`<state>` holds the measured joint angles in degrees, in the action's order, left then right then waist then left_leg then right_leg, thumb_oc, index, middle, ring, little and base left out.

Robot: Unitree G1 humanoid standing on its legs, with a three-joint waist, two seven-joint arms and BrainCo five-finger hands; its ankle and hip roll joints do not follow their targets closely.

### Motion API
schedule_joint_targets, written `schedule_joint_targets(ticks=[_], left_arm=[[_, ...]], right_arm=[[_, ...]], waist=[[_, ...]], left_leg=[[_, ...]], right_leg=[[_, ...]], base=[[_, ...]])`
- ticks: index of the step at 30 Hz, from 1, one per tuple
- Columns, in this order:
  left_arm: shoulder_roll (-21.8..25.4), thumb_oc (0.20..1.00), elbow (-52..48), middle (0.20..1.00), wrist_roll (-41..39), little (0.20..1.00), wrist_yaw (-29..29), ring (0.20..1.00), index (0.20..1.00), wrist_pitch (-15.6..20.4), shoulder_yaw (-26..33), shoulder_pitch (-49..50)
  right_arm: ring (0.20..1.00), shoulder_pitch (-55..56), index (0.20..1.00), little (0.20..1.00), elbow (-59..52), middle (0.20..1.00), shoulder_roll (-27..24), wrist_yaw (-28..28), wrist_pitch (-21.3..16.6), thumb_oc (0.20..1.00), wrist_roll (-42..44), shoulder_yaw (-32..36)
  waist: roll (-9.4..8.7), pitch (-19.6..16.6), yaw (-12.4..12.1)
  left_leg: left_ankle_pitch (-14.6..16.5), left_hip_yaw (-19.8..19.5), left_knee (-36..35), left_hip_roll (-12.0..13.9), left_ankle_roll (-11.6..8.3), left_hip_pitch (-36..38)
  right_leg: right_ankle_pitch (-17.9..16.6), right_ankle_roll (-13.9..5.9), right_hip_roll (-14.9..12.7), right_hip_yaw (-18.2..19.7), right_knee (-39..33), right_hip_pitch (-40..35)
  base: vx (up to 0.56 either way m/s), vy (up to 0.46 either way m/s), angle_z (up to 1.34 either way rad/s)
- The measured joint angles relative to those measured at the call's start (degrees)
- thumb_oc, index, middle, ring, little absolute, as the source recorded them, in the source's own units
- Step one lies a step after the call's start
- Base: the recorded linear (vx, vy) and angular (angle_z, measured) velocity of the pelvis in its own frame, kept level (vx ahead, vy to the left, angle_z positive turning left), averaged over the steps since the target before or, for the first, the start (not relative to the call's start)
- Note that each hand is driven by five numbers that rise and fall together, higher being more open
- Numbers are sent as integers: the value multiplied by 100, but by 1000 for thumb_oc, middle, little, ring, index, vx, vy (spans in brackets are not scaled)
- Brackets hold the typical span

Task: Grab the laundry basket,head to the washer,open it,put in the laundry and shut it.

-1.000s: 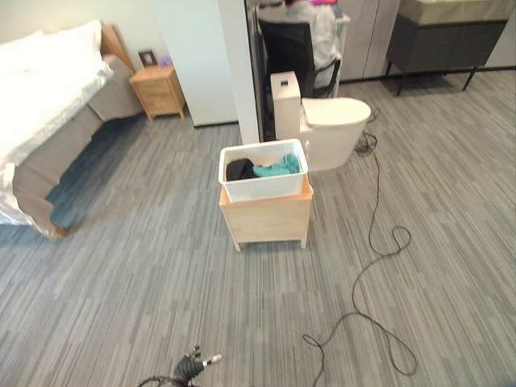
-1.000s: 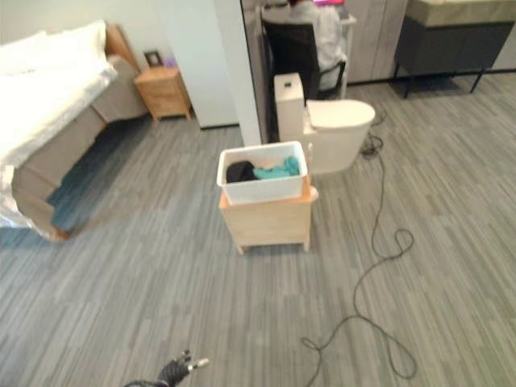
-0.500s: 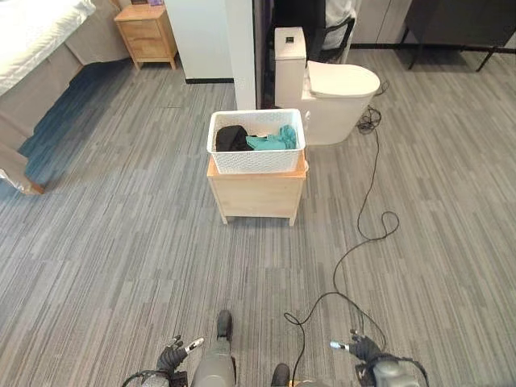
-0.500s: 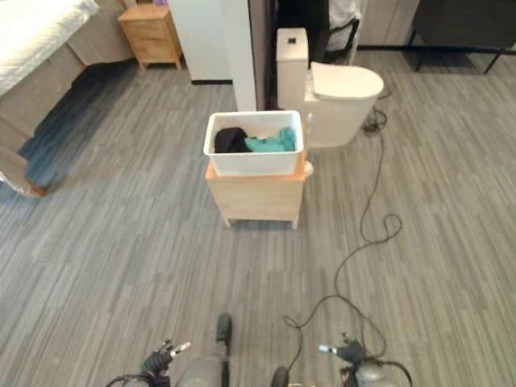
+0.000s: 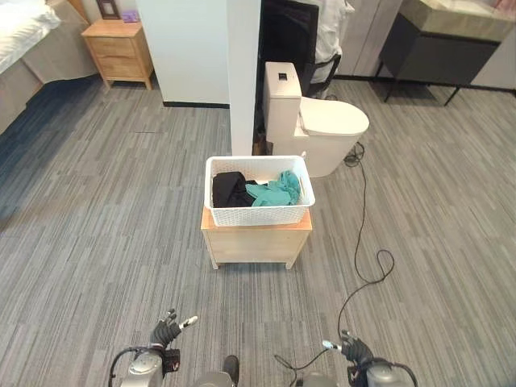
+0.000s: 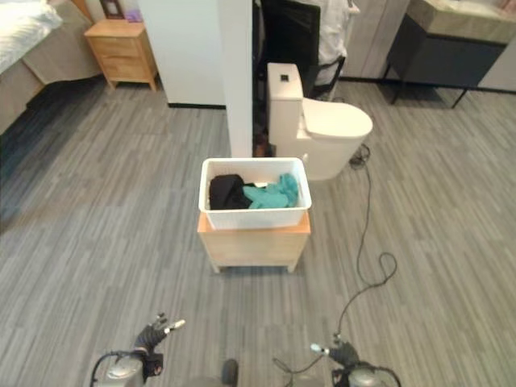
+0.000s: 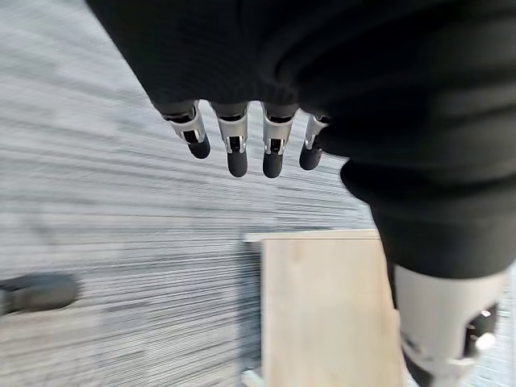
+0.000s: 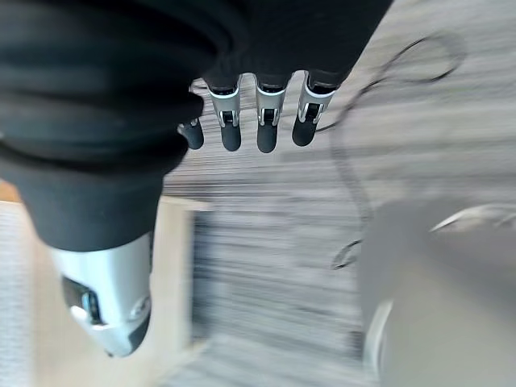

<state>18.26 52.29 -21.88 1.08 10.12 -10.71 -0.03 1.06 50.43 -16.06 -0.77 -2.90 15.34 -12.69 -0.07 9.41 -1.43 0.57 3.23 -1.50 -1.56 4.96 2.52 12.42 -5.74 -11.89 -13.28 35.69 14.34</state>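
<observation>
While both hands are held low over the grey floor (image 5: 97, 242), the white laundry basket (image 5: 258, 211) is seen straight ahead at 12 o'clock, resting on a low wooden table (image 5: 254, 244); black and teal laundry (image 5: 256, 190) is piled inside it; the left hand (image 5: 167, 330) at 7 o'clock and the right hand (image 5: 352, 349) at 5 o'clock are kept well apart from the basket, fingers (image 7: 235, 150) relaxed and spread, nothing held; a white toilet (image 5: 322, 129) is placed just beyond the basket at 1 o'clock; a wooden nightstand (image 5: 117, 52) is set at 10 o'clock.
</observation>
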Motion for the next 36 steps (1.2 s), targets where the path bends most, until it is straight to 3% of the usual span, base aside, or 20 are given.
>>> schedule_joint_targets(ticks=[2,5,7,8,9,10,11,14,17,18,20,22,23,24,25,26,27,29,32,36], left_arm=[[-12,1000,-98,1000,-2,1000,18,1000,1000,4,104,21],[5,1000,-120,1000,3,1000,70,1000,1000,10,173,26],[9,1000,-170,1000,43,1000,93,1000,1000,11,153,186],[-17,1000,-183,1000,54,1000,91,1000,1000,12,152,250],[-133,1000,-240,1000,57,1000,90,1000,1000,11,148,388],[-179,1000,-273,1000,68,1000,85,1000,1000,12,104,424],[-230,1000,-340,1000,115,1000,81,1000,1000,17,45,406],[-289,1000,-451,1000,181,1000,85,1000,1000,19,72,501],[-282,1000,-710,1000,162,1000,104,1000,1000,5,290,548],[-274,1000,-829,1000,150,1000,135,1000,1000,13,354,579],[-251,1000,-1557,1000,94,1000,345,1000,1000,-13,555,706],[-239,1000,-1799,1000,38,1000,490,1000,1000,163,587,655],[-238,1000,-1790,1000,37,1000,505,1000,1000,163,584,569],[-178,1000,-2254,1000,81,1000,588,1000,1000,69,642,670],[-135,1000,-2859,1000,192,1000,636,1000,1000,36,785,898],[-36,1000,-3484,1000,398,1000,726,1000,1000,179,960,1032],[-3,1000,-3747,1000,549,1000,756,1000,1000,181,1139,1002],[19,1000,-3752,1000,709,1000,758,1000,1000,176,1177,889],[316,1000,-3825,1000,960,1000,740,1000,1000,105,1173,831],[734,1000,-4331,1000,1392,1000,769,1000,1000,-190,1224,581]], right_arm=[[1000,48,1000,1000,-118,1000,-54,-1,-2,1000,47,28],[1000,190,1000,1000,-253,1000,-48,-9,20,1000,85,144],[1000,295,1000,1000,-243,1000,-16,-22,28,1000,81,237],[1000,337,1000,1000,-238,1000,-41,-20,33,1000,78,242],[1000,395,1000,1000,-253,1000,-94,-18,40,1000,73,250],[1000,462,1000,1000,-262,1000,-127,-17,35,1000,72,258],[1000,514,1000,1000,-258,1000,-192,-12,36,1000,72,266],[1000,391,1000,1000,-306,1000,-227,-20,38,1000,85,587],[1000,514,1000,1000,-792,1000,-275,-71,23,1000,378,928],[1000,536,1000,1000,-921,1000,-292,-118,-38,1000,464,986],[1000,543,1000,1000,-1209,1000,-321,-276,-98,1000,694,1121],[1000,522,1000,1000,-1203,1000,-419,-347,-117,1000,762,1137],[1000,510,1000,1000,-1204,1000,-449,-385,-120,1000,769,1143],[1000,542,1000,1000,-1573,1000,-458,-454,-50,1000,843,1166],[1000,601,1000,1000,-1909,1000,-447,-462,-61,1000,860,1227],[1000,533,1000,1000,-2243,1000,-486,-475,-173,1000,854,1409],[1000,436,1000,1000,-2375,1000,-523,-525,-218,1000,852,1626],[1000,500,1000,1000,-2498,1000,-714,-551,-238,1000,846,1762],[1000,477,1000,1000,-2553,1000,-952,-550,-166,1000,849,1773],[1000,-34,1000,1000,-2555,1000,-1048,-516,31,1000,848,1460]], waist=[[-14,13,89],[-227,29,107],[-462,-36,154],[-498,-48,173],[-362,-110,224],[-288,-172,258],[-251,-201,228],[-220,-190,212],[-393,-210,175],[-437,-189,135],[-481,-160,88],[-529,-104,78],[-488,-86,98],[-465,-32,139],[-524,-24,110],[-570,37,8],[-484,86,-30],[-241,51,-17],[28,-81,-19],[-96,-18,-112]], left_leg=[[76,-105,-112,5,-102,145],[227,-301,-235,22,-245,371],[397,-419,-263,-15,-369,589],[522,-463,-286,36,-392,748],[788,-599,-250,310,-419,871],[851,-655,-169,435,-459,877],[828,-653,-2,579,-498,854],[721,-571,466,827,-665,815],[494,-611,2108,810,-1073,159],[533,-669,2765,812,-1163,-167],[668,-602,2800,926,-1099,-575],[585,-591,2519,932,-1178,-798],[583,-573,2506,935,-1172,-885],[689,-582,2234,971,-1160,-969],[663,-574,1634,973,-1144,-897],[427,-601,808,1008,-1215,-840],[242,-625,464,1111,-1207,-853],[73,-579,397,1166,-1202,-861],[-21,-539,372,1014,-1073,-867],[-528,-81,-123,749,-846,-899]], right_leg=[[-169,-8,73,-59,-914,215],[-1194,-235,193,234,-2849,257],[-1576,-279,103,226,-3442,83],[-1972,-200,83,203,-3425,-36],[-2108,-186,292,145,-3300,-165],[-2061,-131,429,145,-3248,-231],[-1945,85,611,125,-3221,-299],[-1728,374,811,-40,-3128,-473],[-1620,569,937,-116,-3449,-888],[-1646,801,930,-94,-3503,-990],[-1547,957,1022,-54,-3640,-1117],[-1575,1013,1085,-111,-3639,-1165],[-1540,1018,1131,-119,-3651,-1239],[-1480,800,1198,15,-3835,-1411],[-1491,748,1211,81,-3952,-1403],[-1475,717,1229,183,-3981,-1338],[-1556,769,1254,183,-3949,-1412],[-1437,811,1340,161,-3950,-1511],[-1277,702,1268,240,-3739,-1413],[-1228,373,918,494,-3466,-950]], base=[[370,-154,27],[288,-122,35],[381,-203,32],[426,-282,43],[184,-150,44],[195,-184,45],[231,-261,31],[198,-334,12],[35,-158,5],[62,-69,-22],[56,-36,-10],[91,100,-4],[249,254,4],[326,310,-6],[216,169,-48],[211,182,-69],[134,128,-57],[94,150,-15],[37,173,-24],[-60,103,-25]])
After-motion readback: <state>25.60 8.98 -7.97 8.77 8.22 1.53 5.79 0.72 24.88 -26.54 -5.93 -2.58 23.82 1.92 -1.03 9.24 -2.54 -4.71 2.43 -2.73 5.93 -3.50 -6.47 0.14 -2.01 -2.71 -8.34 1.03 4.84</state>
